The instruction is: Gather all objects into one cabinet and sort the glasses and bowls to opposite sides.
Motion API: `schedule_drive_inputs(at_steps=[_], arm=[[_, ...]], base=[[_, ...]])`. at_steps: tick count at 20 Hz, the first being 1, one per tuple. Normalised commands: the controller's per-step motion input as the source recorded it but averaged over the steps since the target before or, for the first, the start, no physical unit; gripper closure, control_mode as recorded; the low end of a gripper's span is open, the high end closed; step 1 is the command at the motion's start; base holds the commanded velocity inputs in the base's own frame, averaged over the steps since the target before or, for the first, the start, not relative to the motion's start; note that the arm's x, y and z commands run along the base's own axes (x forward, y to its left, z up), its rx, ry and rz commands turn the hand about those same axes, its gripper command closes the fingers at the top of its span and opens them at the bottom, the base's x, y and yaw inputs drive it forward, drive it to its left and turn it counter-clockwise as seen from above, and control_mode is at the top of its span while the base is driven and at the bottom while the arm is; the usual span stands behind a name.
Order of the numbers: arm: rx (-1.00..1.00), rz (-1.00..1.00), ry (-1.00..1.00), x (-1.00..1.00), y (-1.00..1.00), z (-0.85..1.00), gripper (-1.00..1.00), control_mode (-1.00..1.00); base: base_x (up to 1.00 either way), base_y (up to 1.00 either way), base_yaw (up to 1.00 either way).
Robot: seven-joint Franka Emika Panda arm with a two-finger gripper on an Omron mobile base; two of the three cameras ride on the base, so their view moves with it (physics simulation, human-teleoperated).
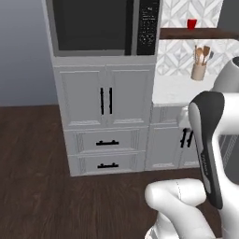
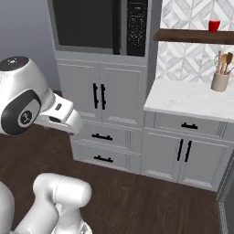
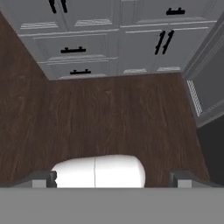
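Note:
One of the glasses, a small red cup (image 1: pixel 192 23) (image 2: pixel 214 25), stands on the dark wooden shelf (image 1: pixel 179 33) (image 2: pixel 183 36) high on the tiled wall at the right. The bowls are out of view. My gripper (image 3: pixel 113 178) hangs low over the dark wood floor, well away from the cup. It points down at the floor in front of the base cabinets. Its two fingertips (image 3: pixel 44 177) stand wide apart and open, with nothing between them.
A tall grey unit with a black oven (image 1: pixel 102 25) (image 2: pixel 96 23) stands ahead, with doors and drawers below it (image 1: pixel 107 142) (image 2: pixel 103 137). To its right a white counter (image 1: pixel 172 88) (image 2: pixel 192 98) holds a utensil jar (image 1: pixel 199 70) (image 2: pixel 220 80). A dark appliance front (image 3: pixel 210 78) is at the right.

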Motion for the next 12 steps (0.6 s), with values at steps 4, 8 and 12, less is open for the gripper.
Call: schedule_drive_inputs(at_steps=[4,8,12], arm=[[0.0,0.0,0.0,0.0,0.0,0.0,-1.0,1.0],[0.0,0.0,0.0,0.0,0.0,0.0,-1.0,1.0],[0.0,0.0,0.0,0.0,0.0,0.0,-1.0,1.0]], base=[[0.49,-0.53,0.0],[0.46,-0.66,0.0],[0.41,-0.61,0.0]])
